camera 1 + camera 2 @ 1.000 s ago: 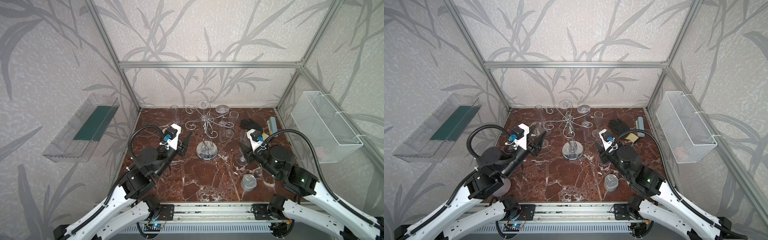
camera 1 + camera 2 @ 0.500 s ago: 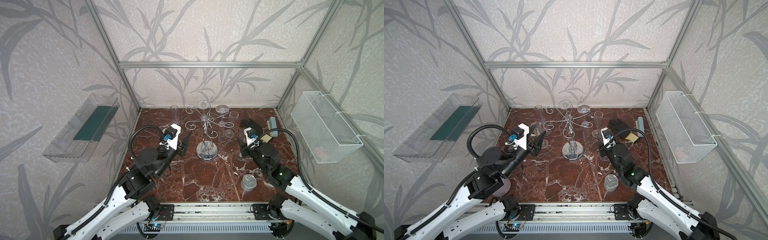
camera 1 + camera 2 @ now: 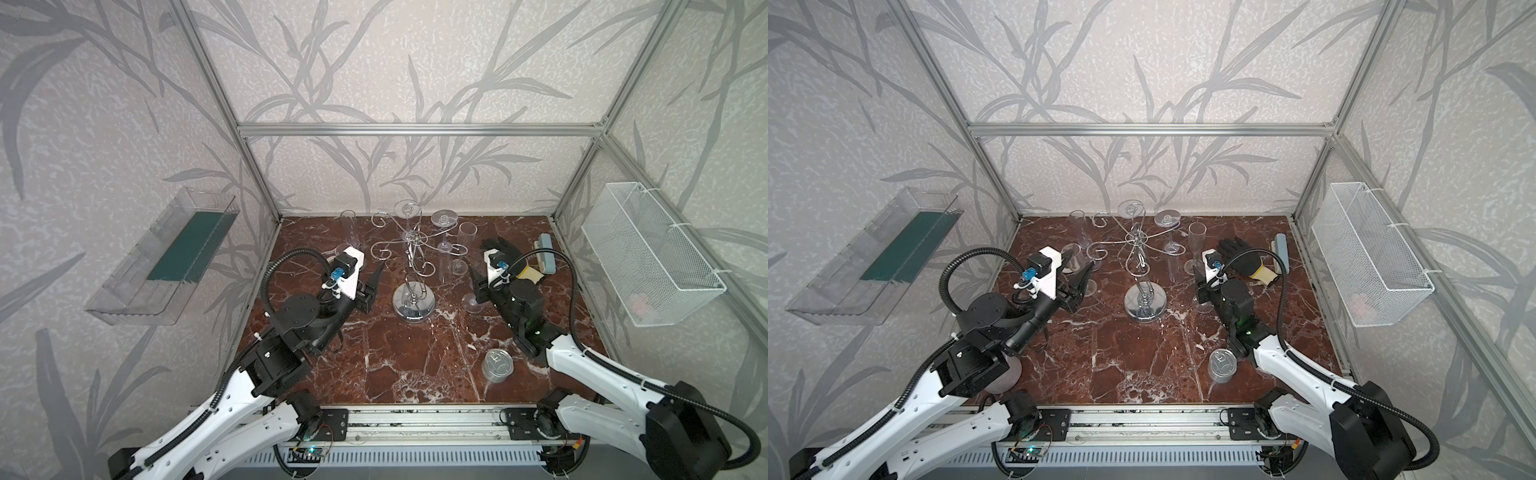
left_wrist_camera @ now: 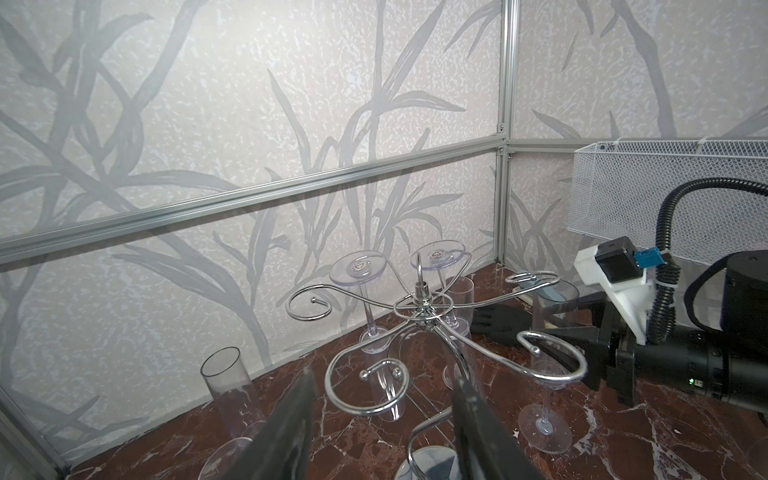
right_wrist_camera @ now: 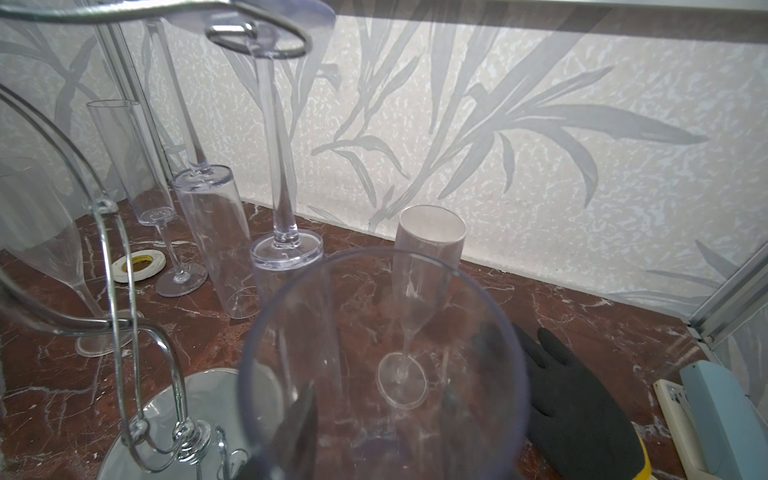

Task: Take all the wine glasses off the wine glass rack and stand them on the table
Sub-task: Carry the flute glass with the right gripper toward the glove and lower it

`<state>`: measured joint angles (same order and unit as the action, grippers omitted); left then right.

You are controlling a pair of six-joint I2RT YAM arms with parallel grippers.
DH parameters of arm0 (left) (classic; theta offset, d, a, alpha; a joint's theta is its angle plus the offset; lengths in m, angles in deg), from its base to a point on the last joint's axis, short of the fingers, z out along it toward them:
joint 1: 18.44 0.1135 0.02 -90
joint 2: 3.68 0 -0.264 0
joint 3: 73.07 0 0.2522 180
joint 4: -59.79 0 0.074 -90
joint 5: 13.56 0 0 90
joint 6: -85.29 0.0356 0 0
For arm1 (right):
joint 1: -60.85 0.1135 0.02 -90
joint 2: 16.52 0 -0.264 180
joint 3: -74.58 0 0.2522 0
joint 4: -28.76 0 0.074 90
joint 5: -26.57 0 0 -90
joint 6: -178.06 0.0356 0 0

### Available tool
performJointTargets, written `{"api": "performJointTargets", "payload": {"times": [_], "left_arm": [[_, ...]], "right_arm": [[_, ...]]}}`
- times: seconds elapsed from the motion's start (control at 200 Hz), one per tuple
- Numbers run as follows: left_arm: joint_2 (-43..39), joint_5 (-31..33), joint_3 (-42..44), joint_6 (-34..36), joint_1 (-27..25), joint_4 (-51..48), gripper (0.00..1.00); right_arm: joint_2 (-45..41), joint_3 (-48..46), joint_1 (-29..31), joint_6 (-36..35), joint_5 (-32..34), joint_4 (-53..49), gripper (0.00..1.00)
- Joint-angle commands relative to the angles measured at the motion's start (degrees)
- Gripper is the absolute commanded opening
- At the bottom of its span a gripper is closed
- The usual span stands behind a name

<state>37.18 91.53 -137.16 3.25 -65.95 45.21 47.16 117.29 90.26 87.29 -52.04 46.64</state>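
The chrome wine glass rack (image 3: 413,301) (image 3: 1145,303) (image 4: 422,307) stands mid-table. Two glasses hang upside down from its far arms, feet up (image 3: 409,208) (image 3: 444,217) (image 4: 357,268). My right gripper (image 3: 478,282) (image 3: 1200,286) (image 5: 378,395) is right of the rack, shut on the bowl of an upright wine glass (image 3: 473,305) (image 4: 544,430) (image 5: 266,332). Its foot is at the marble; I cannot tell whether it touches. My left gripper (image 3: 376,278) (image 3: 1086,274) (image 4: 384,376) is open and empty, left of the rack near a curl.
Loose flutes (image 3: 467,232) stand upright at the back left (image 3: 347,224) and right of the rack. A tin can (image 3: 496,365) is near the front right. A black glove (image 3: 505,251) lies behind my right wrist. A tape roll (image 5: 139,266) lies beyond the rack. A wire basket (image 3: 648,253) hangs on the right wall.
The right arm has dropped its elbow and stretched out. Its gripper, with the wine glass, has shifted slightly back and toward the rack. The left arm has not moved.
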Motion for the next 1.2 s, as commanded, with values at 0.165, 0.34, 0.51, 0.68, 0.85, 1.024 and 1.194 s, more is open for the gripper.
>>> {"api": "performJointTargets", "payload": {"times": [0.165,0.34,0.51,0.68,0.85,1.024,1.194], "left_arm": [[0.89,0.03,-2.44,0.41,0.05,0.32,0.55],[0.54,0.23,-2.67,0.56,0.04,0.03,0.55],[0.52,0.08,-2.87,0.56,0.05,-0.15,0.55],[0.39,0.03,-2.93,0.56,0.02,-0.32,0.55],[-0.17,0.11,-2.59,0.38,0.05,-0.54,0.55],[-1.0,0.48,-2.24,0.21,0.0,-0.85,0.55],[-1.22,0.29,-2.21,0.01,0.05,-0.93,0.55]], "right_arm": [[8.11,1.49,-2.15,1.36,-3.0,12.84,0.31],[11.97,2.0,-2.84,2.25,-3.56,15.25,0.31],[14.38,2.34,-2.87,2.31,-3.09,16.39,0.31],[15.33,2.06,-3.17,2.21,-2.61,16.63,0.31],[14.94,1.59,-3.22,2.35,-2.39,16.26,0.37],[13.94,1.13,-3.28,2.46,-2.5,15.57,0.51],[12.84,1.2,-3.23,2.31,-2.95,14.49,0.67]]}}
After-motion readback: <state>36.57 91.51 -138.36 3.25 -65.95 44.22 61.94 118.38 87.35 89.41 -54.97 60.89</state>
